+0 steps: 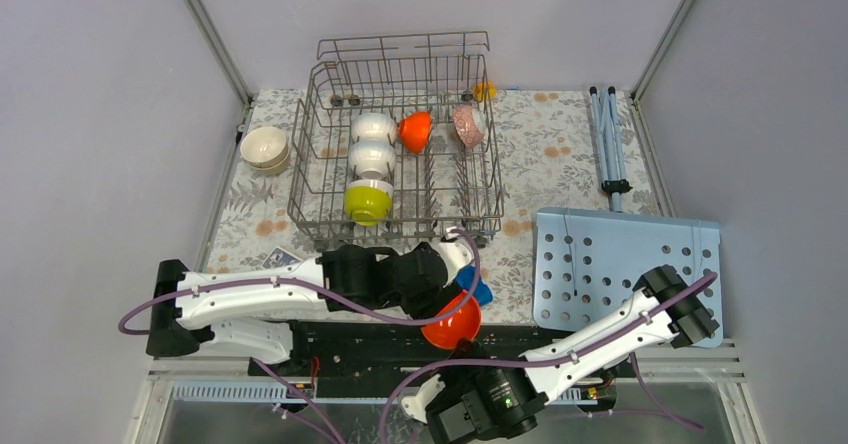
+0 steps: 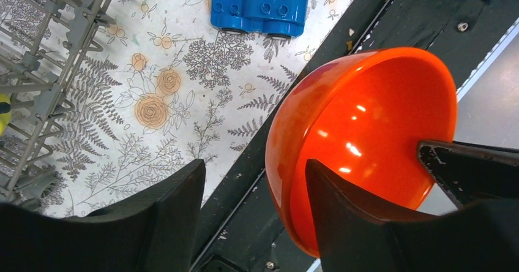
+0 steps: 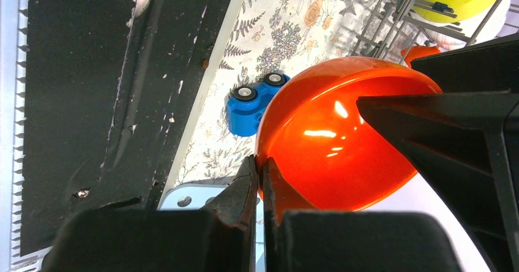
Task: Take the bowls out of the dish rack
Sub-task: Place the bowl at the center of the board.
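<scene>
The grey wire dish rack (image 1: pixel 305 154) stands at the back middle. It holds two white bowls (image 1: pixel 373 142), a yellow-green bowl (image 1: pixel 367 202), an orange bowl (image 1: pixel 416 131) and a patterned bowl (image 1: pixel 467 124). Cream bowls (image 1: pixel 265 149) are stacked on the table to its left. A second orange bowl (image 1: pixel 455 324) hangs over the near edge. My right gripper (image 3: pixel 260 174) is shut on its rim (image 3: pixel 318 137). My left gripper (image 2: pixel 254 165) is open, with one finger (image 2: pixel 343 217) inside the bowl (image 2: pixel 367 131) and the other outside, a gap beside the wall.
A blue toy car (image 1: pixel 478 289) lies on the floral mat just behind the held bowl and also shows in the left wrist view (image 2: pixel 260 5). A light-blue perforated board (image 1: pixel 625 264) lies at the right. Blue rods (image 1: pixel 607 144) lie at the back right. A black rail (image 3: pixel 79 88) runs along the near edge.
</scene>
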`<state>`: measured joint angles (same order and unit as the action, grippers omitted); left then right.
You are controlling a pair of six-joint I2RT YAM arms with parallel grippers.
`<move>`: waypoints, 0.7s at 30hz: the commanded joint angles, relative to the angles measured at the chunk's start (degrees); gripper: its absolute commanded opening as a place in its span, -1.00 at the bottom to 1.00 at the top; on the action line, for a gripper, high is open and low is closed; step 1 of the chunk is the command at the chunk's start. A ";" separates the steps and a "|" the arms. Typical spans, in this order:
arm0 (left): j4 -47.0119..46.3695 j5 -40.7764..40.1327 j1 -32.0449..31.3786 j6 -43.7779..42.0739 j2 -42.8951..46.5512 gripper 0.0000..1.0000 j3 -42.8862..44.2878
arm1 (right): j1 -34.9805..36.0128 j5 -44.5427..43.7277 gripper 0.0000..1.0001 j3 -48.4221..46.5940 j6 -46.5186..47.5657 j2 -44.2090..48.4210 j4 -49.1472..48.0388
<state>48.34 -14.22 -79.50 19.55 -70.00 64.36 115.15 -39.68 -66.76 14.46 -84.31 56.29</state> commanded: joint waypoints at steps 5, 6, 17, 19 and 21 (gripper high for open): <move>-2.87 0.57 -0.65 0.57 -0.84 -0.10 -0.60 | 1.05 -3.75 -1.00 -1.22 -1.14 -0.85 1.07; -2.97 0.66 -0.65 0.58 -0.84 -0.22 -0.62 | 1.11 -3.78 -1.00 -1.16 -1.22 -0.89 1.16; -4.87 0.60 -0.65 2.17 0.91 -1.00 -0.63 | 1.67 -5.35 -0.65 -0.58 -2.23 -1.44 0.38; -5.76 0.16 -0.65 2.47 1.50 -1.00 -0.78 | 1.77 -5.44 -0.17 -0.82 -2.98 -1.31 0.06; -6.15 -0.45 -0.65 2.87 1.89 -1.00 -0.75 | 1.82 -5.68 0.25 -0.91 -3.62 -0.86 -0.62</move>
<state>45.41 -14.55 -79.94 21.23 -71.29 63.11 116.36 -42.78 -67.31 12.47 -85.49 54.68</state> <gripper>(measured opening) 0.080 0.472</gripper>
